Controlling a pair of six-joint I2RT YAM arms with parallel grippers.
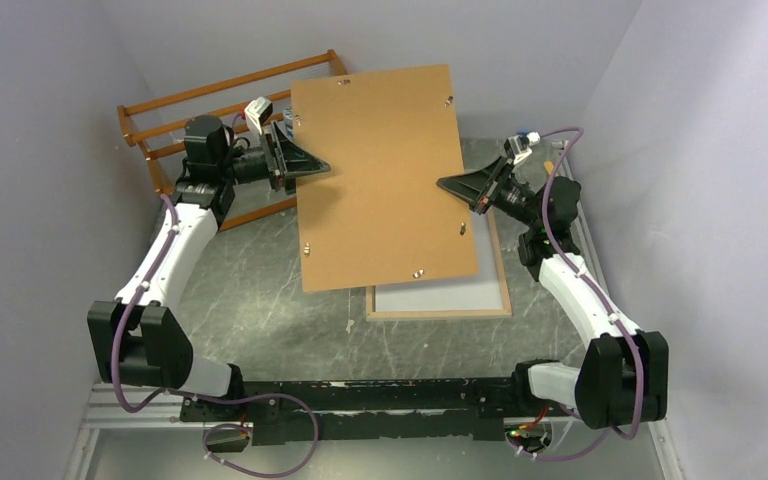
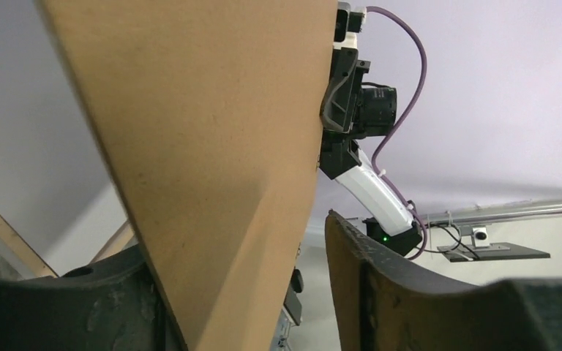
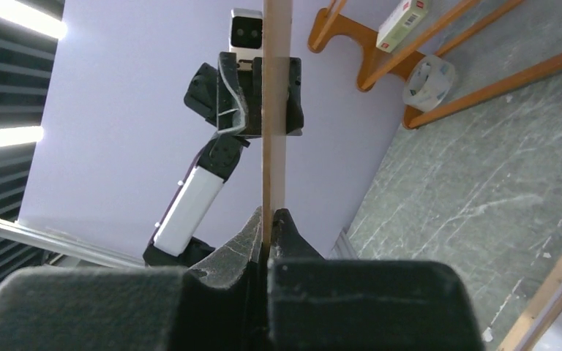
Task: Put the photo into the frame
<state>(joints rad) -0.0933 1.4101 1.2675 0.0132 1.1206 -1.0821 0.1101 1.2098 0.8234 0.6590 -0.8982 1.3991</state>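
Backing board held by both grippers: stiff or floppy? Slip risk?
Probably stiff: the board spans flat between left gripper and right gripper, no visible sag. Likely light: thin edge-on in the right wrist view. Smooth faces may slip in edge pinches.

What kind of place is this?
Probably a robotics lab cell: left arm and right arm bolted to a rail, plain walls round a marbled table, a backing board clamped in the right gripper.

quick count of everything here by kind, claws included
brown board: 1
picture frame: 1
wooden rack: 1
tape roll: 1
small box: 1
claws: 2, the left claw and the right claw
total: 7
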